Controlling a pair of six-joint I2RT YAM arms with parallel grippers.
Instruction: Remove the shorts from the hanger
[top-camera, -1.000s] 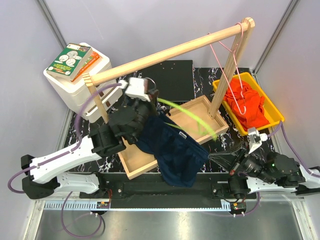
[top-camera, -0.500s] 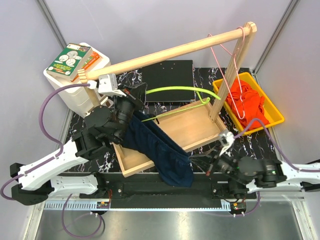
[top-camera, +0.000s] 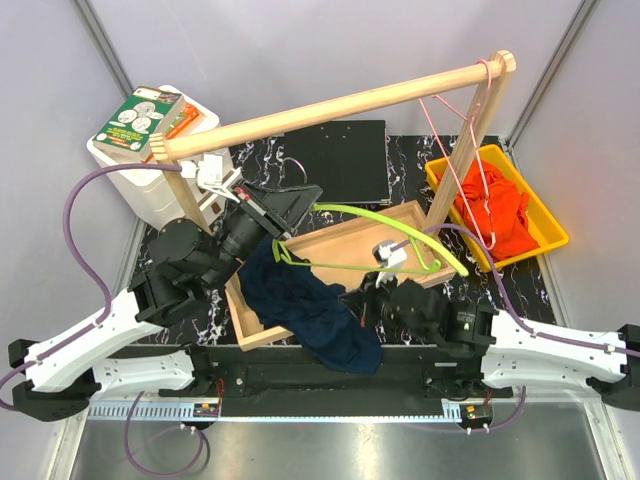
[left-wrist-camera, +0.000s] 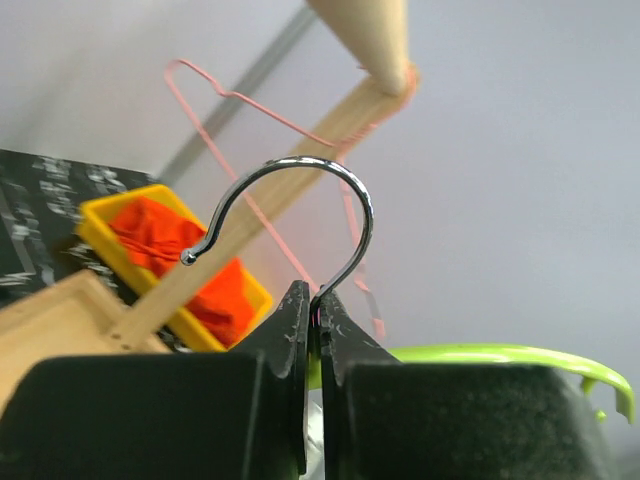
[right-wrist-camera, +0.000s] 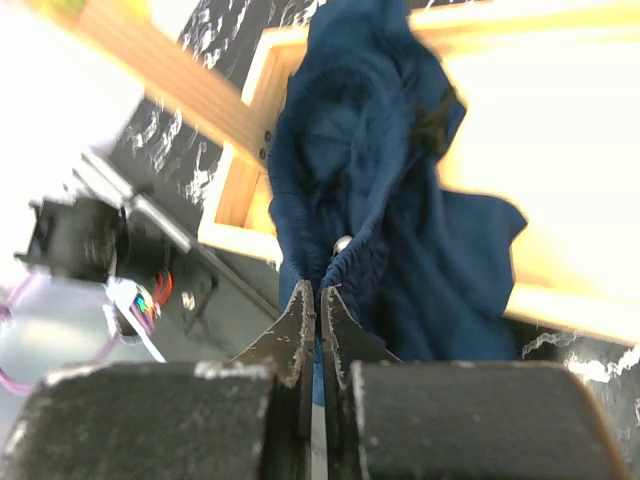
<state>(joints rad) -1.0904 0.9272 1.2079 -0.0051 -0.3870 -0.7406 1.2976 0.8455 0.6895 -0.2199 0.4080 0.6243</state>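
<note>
My left pincer (left-wrist-camera: 313, 310) is pressed tight on the stem of the green hanger (left-wrist-camera: 500, 355), just under its chrome hook (left-wrist-camera: 300, 190), holding it above the wooden tray (top-camera: 345, 243). My right pincer (right-wrist-camera: 319, 300) is pinching a fold of the navy shorts (right-wrist-camera: 380, 180), which spill over the tray's near edge. The orange shorts (top-camera: 492, 215) lie in the yellow bin (top-camera: 541, 203) to the right of the tray.

I'd hold the hanger steady and high, then lay the cloth, now off the hanger's bar, in the tray and let it go.
</note>
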